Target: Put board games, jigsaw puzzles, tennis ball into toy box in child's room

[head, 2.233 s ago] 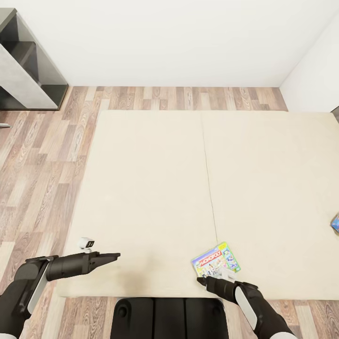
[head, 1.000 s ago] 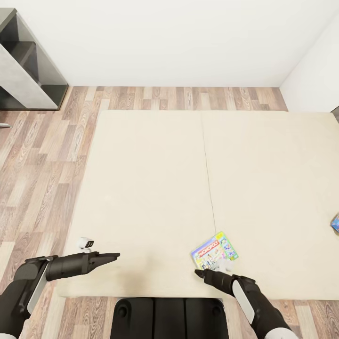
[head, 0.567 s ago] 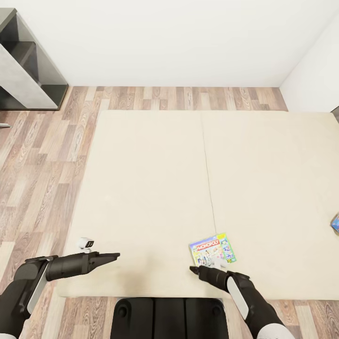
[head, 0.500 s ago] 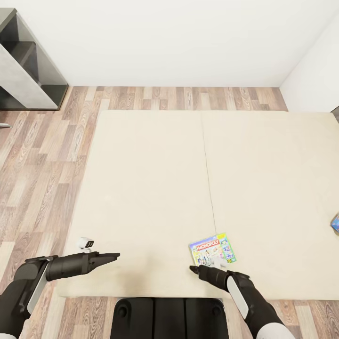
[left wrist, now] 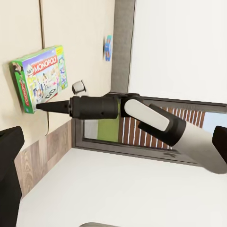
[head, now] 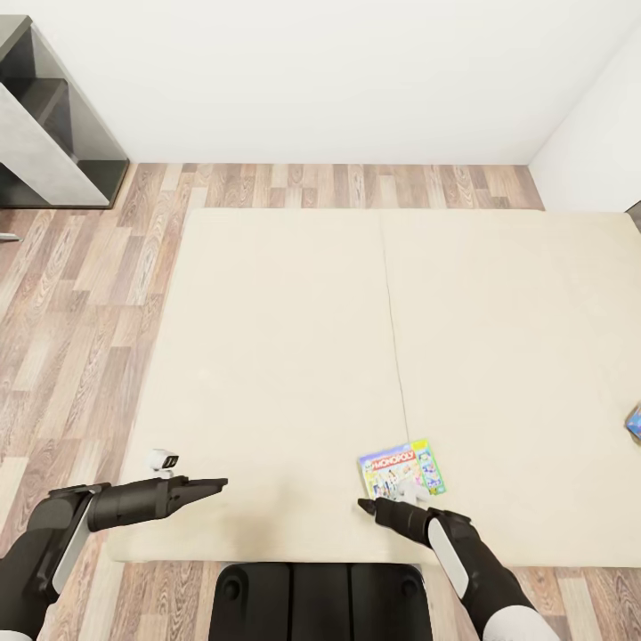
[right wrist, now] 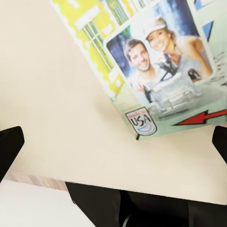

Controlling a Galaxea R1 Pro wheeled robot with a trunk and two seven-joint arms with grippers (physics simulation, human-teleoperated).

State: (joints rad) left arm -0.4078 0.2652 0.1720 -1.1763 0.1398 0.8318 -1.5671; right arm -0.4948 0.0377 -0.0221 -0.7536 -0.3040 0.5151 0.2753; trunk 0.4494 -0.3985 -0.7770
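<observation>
A wide cream bed (head: 294,356) with a centre seam lies on a wood-plank floor (head: 80,294). A Monopoly board game (head: 401,467) lies flat near the bed's front edge, across the seam. The right gripper (head: 367,507) sits just beside the box's near left corner; its fingers (right wrist: 9,146) are spread wide apart, holding nothing. The left gripper (head: 218,484) hovers over the bed's front left part, well apart from the box; I cannot tell whether its fingers are open. A small blue game box (head: 634,420) shows at the bed's far right.
</observation>
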